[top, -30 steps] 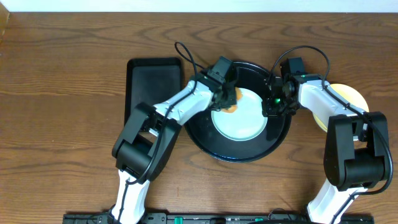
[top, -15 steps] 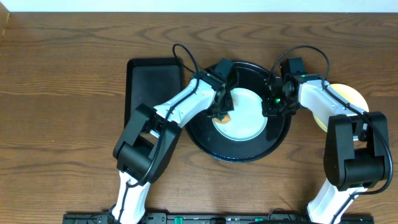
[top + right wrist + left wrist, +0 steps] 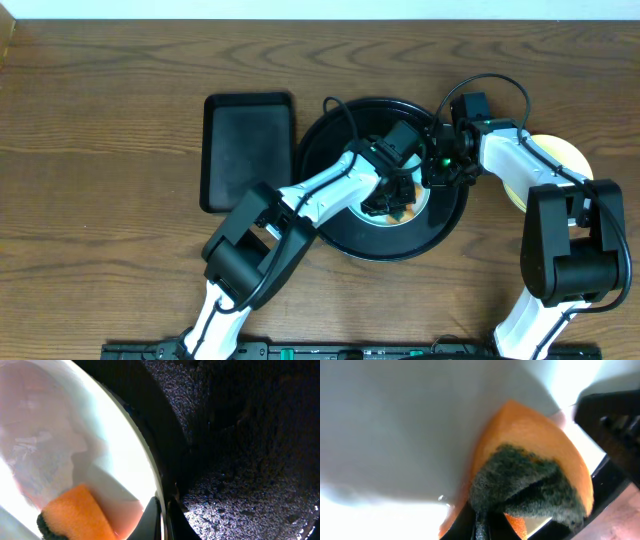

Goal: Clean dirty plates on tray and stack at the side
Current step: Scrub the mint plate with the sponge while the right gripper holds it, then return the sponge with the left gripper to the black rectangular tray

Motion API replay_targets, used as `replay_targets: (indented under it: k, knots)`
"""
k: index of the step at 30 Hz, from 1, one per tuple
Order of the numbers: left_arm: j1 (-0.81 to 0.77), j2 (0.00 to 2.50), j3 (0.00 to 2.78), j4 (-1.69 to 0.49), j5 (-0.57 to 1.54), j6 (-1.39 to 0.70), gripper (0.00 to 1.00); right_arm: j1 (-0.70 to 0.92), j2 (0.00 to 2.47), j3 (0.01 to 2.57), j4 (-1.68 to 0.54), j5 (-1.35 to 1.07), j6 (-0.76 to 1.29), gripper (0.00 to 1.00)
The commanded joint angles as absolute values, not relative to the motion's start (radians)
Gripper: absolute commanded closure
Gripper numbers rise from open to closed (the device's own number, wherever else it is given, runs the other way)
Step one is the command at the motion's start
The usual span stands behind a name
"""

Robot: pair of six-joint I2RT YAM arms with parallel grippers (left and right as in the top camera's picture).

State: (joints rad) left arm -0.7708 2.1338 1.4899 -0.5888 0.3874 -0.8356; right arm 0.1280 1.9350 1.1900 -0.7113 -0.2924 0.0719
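**Scrubbing one plate while the other arm steadies it**

From above, the left arm reaches across the round tray (image 3: 335, 225), and the left fingers (image 3: 392, 195) are clamped on an orange sponge (image 3: 400, 211) pressed down onto the pale plate (image 3: 421, 203) lying in the tray. The right fingers (image 3: 437, 170) are closed on that plate's right edge, I'd say to stop it sliding under the scrubbing. A yellow plate (image 3: 563, 155) sits on the table (image 3: 110, 260) to the right of the tray, partly under the right arm, which looks like the stacking spot. A smaller rectangular tray (image 3: 248, 150) lies to the left, with nothing on it that I can see. The table is dark wood with a strong grain, and a pale strip runs along its far edge.

From the left wrist, the sponge (image 3: 540, 445) fills the view, its dark scouring pad (image 3: 520, 485) folded where the grip squeezes it and its orange side against the plate (image 3: 395, 420). I cannot tell from here whether any smear remains.

From the right wrist, the fingertips pinch the plate's rim (image 3: 152, 480), with the sponge (image 3: 75, 510) on the plate and the tray's grainy black floor (image 3: 240, 460) beside it.
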Motion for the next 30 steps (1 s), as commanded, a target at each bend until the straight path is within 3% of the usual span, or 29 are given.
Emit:
replay_targets:
  k: [1, 8, 21, 30]
  knots:
    - [-0.732, 2.177, 1.457, -0.657, 0.393, -0.838, 0.93, 0.138, 1.976, 1.175, -0.718, -0.259, 0.074, 0.99]
    - [-0.63, 2.172, 1.458, -0.801, 0.109, -0.735, 0.93, 0.138, 1.976, 1.175, -0.718, -0.259, 0.073, 0.99]
    - [-0.611, 1.996, 1.486, -0.766, -0.316, -0.527, 0.93, 0.138, 1.976, 1.175, -0.723, -0.206, 0.073, 0.99]
    - [-0.521, 1.716, 1.486, -0.859, -0.323, -0.506, 0.92, 0.138, 1.976, 1.175, -0.723, -0.212, 0.065, 0.99]
